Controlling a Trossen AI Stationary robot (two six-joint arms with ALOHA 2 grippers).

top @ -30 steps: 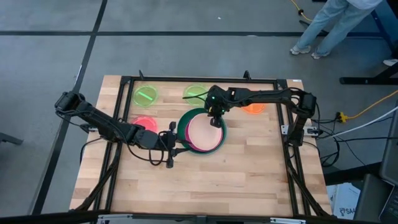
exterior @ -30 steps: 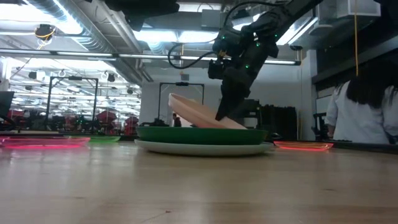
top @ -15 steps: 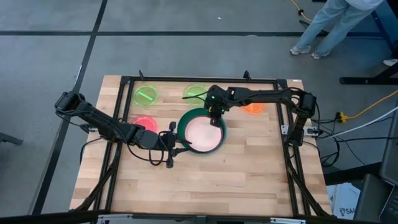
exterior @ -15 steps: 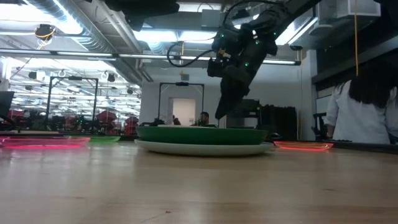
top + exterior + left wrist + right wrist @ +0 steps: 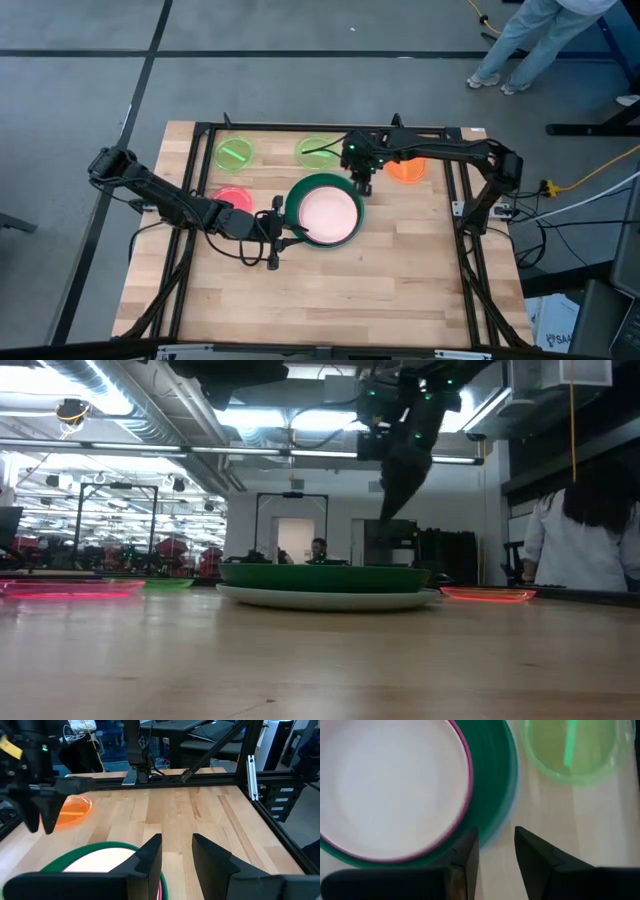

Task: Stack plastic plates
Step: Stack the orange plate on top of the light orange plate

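Note:
The plates stand stacked mid-table: a peach plate (image 5: 328, 212) lies flat in a magenta one (image 5: 466, 795), inside a dark green plate (image 5: 295, 200), on a light blue one (image 5: 325, 598). My right gripper (image 5: 363, 185) hangs open and empty above the stack's far right rim. My left gripper (image 5: 290, 238) waits part open high above the stack's left rim, with bare table in view between its fingers (image 5: 177, 855). Two lime green plates (image 5: 234, 153) (image 5: 314, 151), an orange plate (image 5: 407, 170) and a pink-red plate (image 5: 232, 199) rest flat on the table.
A black frame (image 5: 320, 129) runs around the table. The near half of the wooden table (image 5: 340, 290) is bare. A person (image 5: 590, 530) stands beyond the table's right side, another (image 5: 530, 40) walks on the floor past the far edge.
My right gripper has let go of the peach plate, which was tilted on the stack and now lies flat in the magenta plate. The gripper has then risen and gone toward the table's far right.

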